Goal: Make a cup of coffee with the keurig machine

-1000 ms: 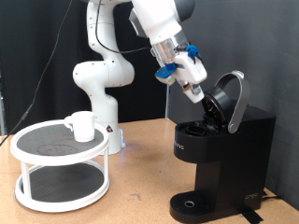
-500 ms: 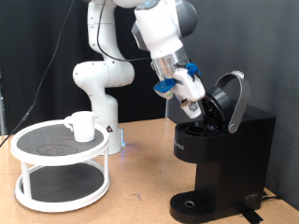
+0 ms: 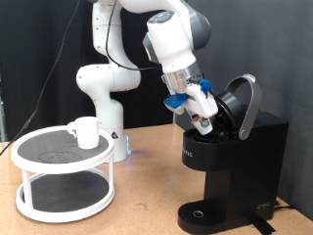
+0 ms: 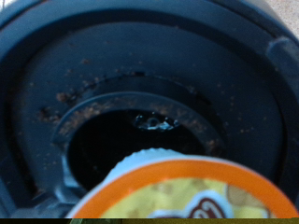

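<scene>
The keurig machine (image 3: 230, 162) stands on a wooden table (image 3: 147, 211) at the exterior view's right: a tall, boxy black body with a matte finish, a round drip base at its foot and a domed lid (image 3: 241, 104) tilted up and back on its hinge. Just beneath the lid is the open brew chamber (image 4: 140, 149), a dark round well ringed with black plastic and flecked with brown coffee grit. A pod (image 4: 173, 191) with an orange rim and a printed yellowish top sits close in front of the wrist camera, just above that well.

The gripper (image 3: 205, 119) hangs at the chamber mouth, angled down towards the exterior view's right; its fingers pinch the pod. The white arm (image 3: 171, 44) bends down from above.

Well apart, at the exterior view's left, the cup (image 3: 86, 132), a small white mug, stands upright on the top tier of a round white two-tier stand (image 3: 64, 171) with dark mesh shelves.
</scene>
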Available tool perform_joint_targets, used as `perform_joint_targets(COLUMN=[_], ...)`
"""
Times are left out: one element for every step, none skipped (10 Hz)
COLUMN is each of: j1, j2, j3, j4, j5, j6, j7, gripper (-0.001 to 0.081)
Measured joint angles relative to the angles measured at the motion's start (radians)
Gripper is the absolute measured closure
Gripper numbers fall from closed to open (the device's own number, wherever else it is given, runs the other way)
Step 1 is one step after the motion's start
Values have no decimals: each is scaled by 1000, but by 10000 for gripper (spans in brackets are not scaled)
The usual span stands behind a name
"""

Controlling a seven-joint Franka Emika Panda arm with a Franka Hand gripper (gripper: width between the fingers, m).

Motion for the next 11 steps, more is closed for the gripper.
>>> perform_joint_targets(j1=[0,0,0,0,0,-1,-1,-1,-1,-1,-3], j2=[1,2,4,8,13,18,20,20,20,21,22], j3=[4,5,6,6,6,6,6,6,5,5,5], j4=[-5,-6,-7,-7,-7,-7,-7,-6,-6,-8,-11], j5=[0,0,-2,-4,-8,-13,-15,-16,-17,-18,-18], j6=[11,17,23,28,31,33,33,33,33,33,33], j7=[0,0,1,1,2,3,4,6,8,8,8], gripper=[440,440,440,440,440,440,440,440,436,436,436])
